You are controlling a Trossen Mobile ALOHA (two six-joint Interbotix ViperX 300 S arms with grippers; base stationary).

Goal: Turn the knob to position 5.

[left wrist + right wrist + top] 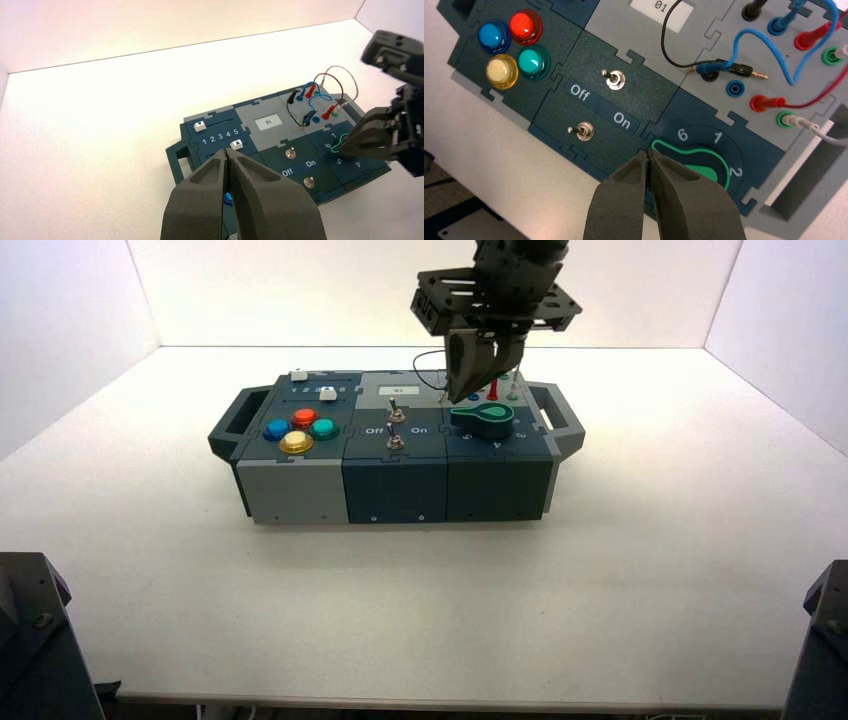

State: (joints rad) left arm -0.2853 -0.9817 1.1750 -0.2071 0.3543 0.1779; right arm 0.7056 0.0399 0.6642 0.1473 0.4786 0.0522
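Note:
The knob (483, 417) sits on the box's right front panel, teardrop-shaped with a teal top (705, 171) and a dark rim. My right gripper (462, 395) hangs over its left side, shut, with nothing between its fingers. In the right wrist view its tips (649, 154) meet right at the knob's pointed end, which lies past the white 6 (682, 134); the fingers hide the 5 there. The left wrist view shows the 5 (339, 161) beside the 4, just under the right gripper (350, 143). My left gripper (227, 152) is shut and empty, held high in front of the box.
Two metal toggle switches (616, 79) stand in the middle panel between Off and On. Blue, red, yellow and teal push buttons (298, 428) fill the left front. Plugged wires (774, 30) loop behind the knob. White slider caps (236, 145) sit at the left rear.

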